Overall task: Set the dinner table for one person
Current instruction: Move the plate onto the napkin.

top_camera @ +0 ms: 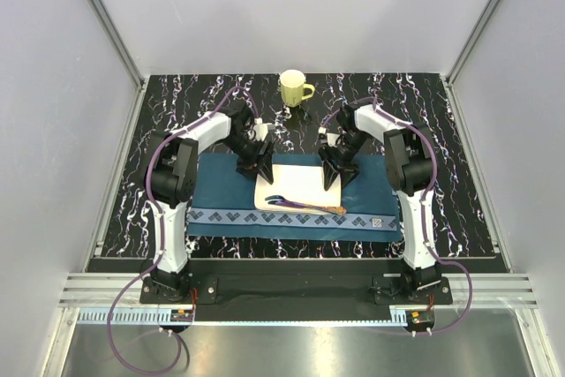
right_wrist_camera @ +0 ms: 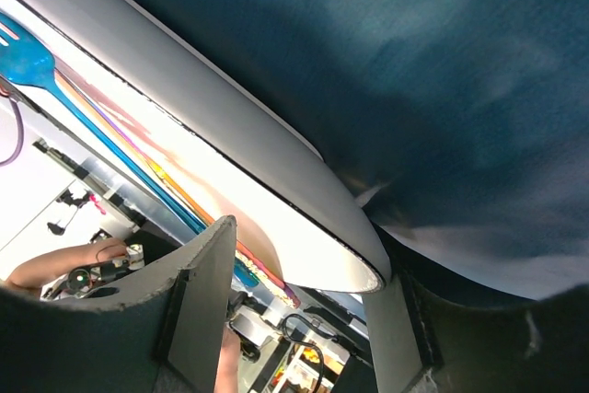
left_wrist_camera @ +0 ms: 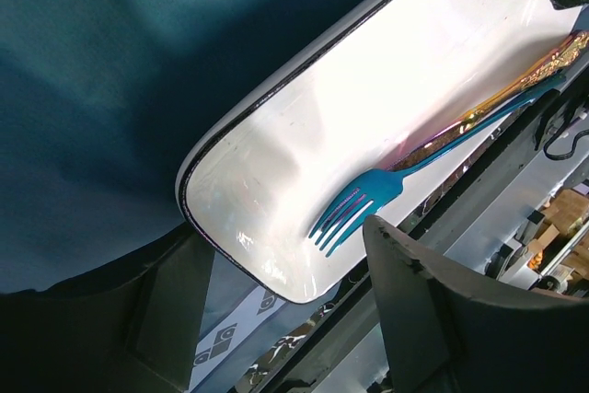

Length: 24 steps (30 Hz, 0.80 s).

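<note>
Black veined dinner table [top_camera: 177, 103] spans floor of white-walled enclosure, beneath plate [top_camera: 296, 183]. Plate on blue placemat [top_camera: 221, 190], fork [left_wrist_camera: 359, 209] inside. Left gripper [top_camera: 262, 169] at plate's far-left corner, right gripper [top_camera: 333, 174] at far-right corner. Both spread astride rim; contact cannot be told.

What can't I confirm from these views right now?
Top view: left gripper and right gripper cover their own fingertips; hold on plate unclear, even in wrist views.
Left wrist: head of gold-handled utensil hidden behind fork; type unclear.
Top view: mug contents too small to judge.
</note>
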{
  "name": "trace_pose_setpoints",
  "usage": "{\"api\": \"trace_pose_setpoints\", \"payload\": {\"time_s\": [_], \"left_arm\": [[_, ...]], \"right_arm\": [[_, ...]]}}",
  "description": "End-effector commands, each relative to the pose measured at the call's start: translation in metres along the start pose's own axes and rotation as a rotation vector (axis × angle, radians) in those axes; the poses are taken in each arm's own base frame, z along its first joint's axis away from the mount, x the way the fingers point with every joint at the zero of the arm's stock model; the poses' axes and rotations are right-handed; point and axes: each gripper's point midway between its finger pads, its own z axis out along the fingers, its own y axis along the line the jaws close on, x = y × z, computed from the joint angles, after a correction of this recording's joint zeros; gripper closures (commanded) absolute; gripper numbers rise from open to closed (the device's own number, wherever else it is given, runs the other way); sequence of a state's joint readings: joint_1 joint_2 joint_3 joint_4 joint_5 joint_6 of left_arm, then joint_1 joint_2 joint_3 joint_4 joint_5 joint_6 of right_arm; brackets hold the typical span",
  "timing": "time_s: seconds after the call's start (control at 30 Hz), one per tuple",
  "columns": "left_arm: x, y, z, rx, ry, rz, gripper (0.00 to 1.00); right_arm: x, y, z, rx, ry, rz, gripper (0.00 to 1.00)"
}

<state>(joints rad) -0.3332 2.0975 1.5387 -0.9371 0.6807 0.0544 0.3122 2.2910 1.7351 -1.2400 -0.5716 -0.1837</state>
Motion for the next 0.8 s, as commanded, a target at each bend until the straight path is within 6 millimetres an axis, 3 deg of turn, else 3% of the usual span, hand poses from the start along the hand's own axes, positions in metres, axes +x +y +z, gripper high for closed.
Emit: {"api": "trace_pose_setpoints", "payload": {"time_s": [0.0,0.77], "left_arm": [[-0.023,-0.014,-0.01,0.014,-0.076,0.079,0.32],[-0.021,0.012,-0.03,-0.086,-0.109,0.054,0.31]], "right_arm": [[-0.001,0.01,-0.015,0.043,-0.048,-0.081,0.39],[-0.009,-0.035,-0.039,0.175,-0.112,-0.016,0.39]]}}
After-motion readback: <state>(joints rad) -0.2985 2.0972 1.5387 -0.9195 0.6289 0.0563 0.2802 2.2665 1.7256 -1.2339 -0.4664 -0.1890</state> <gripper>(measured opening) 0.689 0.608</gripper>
